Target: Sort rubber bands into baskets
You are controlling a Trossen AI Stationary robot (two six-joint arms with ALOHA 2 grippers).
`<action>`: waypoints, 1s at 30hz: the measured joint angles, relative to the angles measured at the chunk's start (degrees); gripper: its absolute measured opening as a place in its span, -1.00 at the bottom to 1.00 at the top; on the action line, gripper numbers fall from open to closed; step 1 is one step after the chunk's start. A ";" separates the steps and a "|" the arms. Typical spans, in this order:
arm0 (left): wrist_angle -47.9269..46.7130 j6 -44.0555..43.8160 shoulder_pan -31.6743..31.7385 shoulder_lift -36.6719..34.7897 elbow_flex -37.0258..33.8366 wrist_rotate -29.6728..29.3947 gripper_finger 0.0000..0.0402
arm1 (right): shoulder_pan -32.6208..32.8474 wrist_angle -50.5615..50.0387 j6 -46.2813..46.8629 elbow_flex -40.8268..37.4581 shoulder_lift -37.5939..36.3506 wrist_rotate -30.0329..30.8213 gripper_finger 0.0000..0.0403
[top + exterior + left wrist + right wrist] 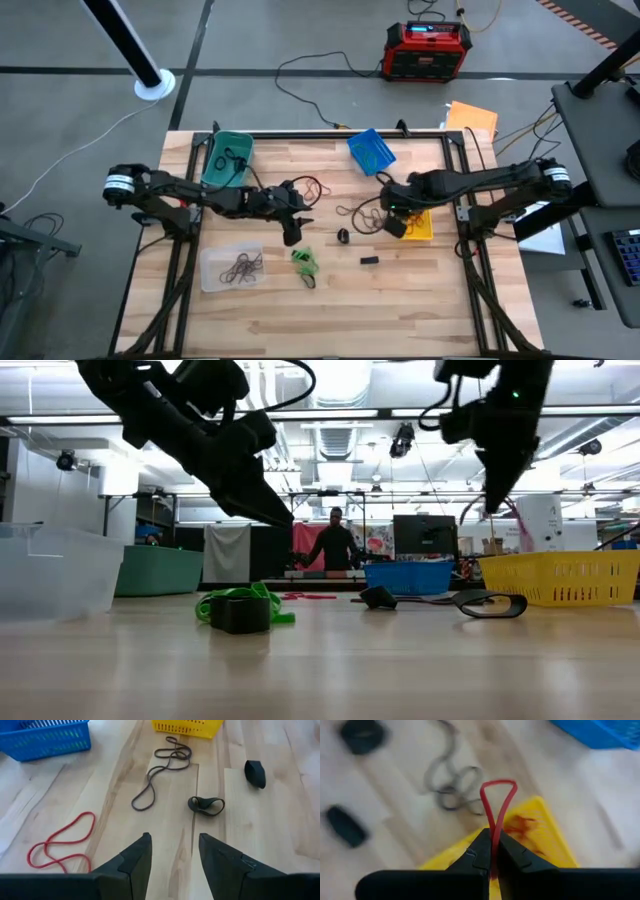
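My right gripper [492, 837] hangs over the yellow basket [547, 850], shut on a red rubber band [497, 802]. That basket holds more red bands [520, 825]. My left gripper [172, 852] is open above the table's middle [293, 230], with nothing between its fingers. Ahead of it on the wood lie a red band [60, 842], long brown bands [160, 775] and a black band [206, 805]. Green bands [303, 262] lie near the clear basket [232, 268], which holds dark bands. The teal basket [228, 158] and blue basket [371, 150] stand at the far edge. My right gripper pinches the red band between its two fingertips, both strands of the band [495, 827] side by side in the pinch. The fingers point steeply down. The band's closed loop [497, 785] sticks out past the fingertips, clear of the table, over the yellow basket's edge.
A small black band [369, 261] lies near the table's middle. In the low view a person [335, 545] stands in the room beyond the table. Bare wood lies along the near edge [380, 320].
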 joint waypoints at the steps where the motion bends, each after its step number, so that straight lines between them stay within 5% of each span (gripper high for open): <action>1: 0.15 0.00 0.00 0.17 0.00 -0.02 -0.26 | -0.02 -0.76 0.86 -0.76 -0.43 1.69 -0.95; 8: 0.27 -0.02 0.00 0.27 0.00 0.01 -0.26 | -0.04 -1.23 5.32 -5.11 -1.20 7.35 -0.89; 19: 0.16 -0.29 0.00 0.27 0.00 0.04 -0.26 | -0.13 -2.82 9.25 -5.73 -0.70 7.66 -0.39; 30: 0.14 -1.09 0.00 0.30 0.00 0.09 -0.26 | -0.13 12.71 -3.92 -5.74 -0.21 8.65 -0.17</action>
